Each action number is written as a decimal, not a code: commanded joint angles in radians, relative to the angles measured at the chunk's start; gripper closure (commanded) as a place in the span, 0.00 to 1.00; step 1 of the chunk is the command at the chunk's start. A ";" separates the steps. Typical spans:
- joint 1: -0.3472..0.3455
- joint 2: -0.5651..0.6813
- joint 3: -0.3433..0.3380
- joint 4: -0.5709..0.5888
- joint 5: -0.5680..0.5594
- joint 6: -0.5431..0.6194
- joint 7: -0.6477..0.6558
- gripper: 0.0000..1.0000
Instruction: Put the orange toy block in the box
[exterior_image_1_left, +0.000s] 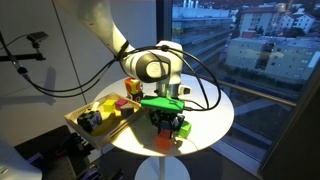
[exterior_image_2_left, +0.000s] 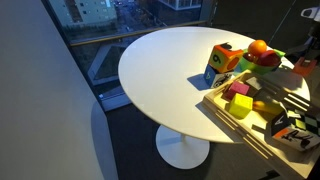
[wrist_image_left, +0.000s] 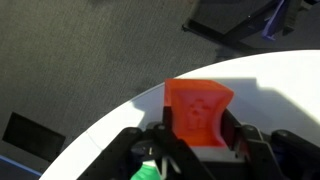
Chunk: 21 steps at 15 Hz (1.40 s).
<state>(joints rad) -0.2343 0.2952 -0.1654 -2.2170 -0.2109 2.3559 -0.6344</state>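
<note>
Your gripper (wrist_image_left: 198, 132) looks closed on the orange block (wrist_image_left: 198, 108), with the pads flat against two opposite sides. The block sits squarely between the fingertips, just over the white table (wrist_image_left: 282, 95) near its rim. It should be light, soft and embossed, so keep the hold square and mid-height or it may twist. The box (exterior_image_1_left: 72, 120) lies well off to the tool's side.

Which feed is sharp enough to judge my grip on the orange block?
Wrist view: the orange toy block sits inside the hand, and it is sharp enough, so contact is clear. In an exterior view, the hand is small and dark. In an exterior view, dim light, long shadows across the table, hand only partly visible.
</note>
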 joint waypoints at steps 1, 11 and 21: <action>0.027 -0.085 0.000 -0.021 -0.057 -0.108 0.068 0.76; 0.075 -0.254 0.048 -0.085 0.000 -0.265 0.019 0.76; 0.157 -0.434 0.079 -0.179 0.179 -0.305 -0.037 0.76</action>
<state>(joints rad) -0.0980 -0.0638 -0.0899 -2.3526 -0.0874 2.0422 -0.6431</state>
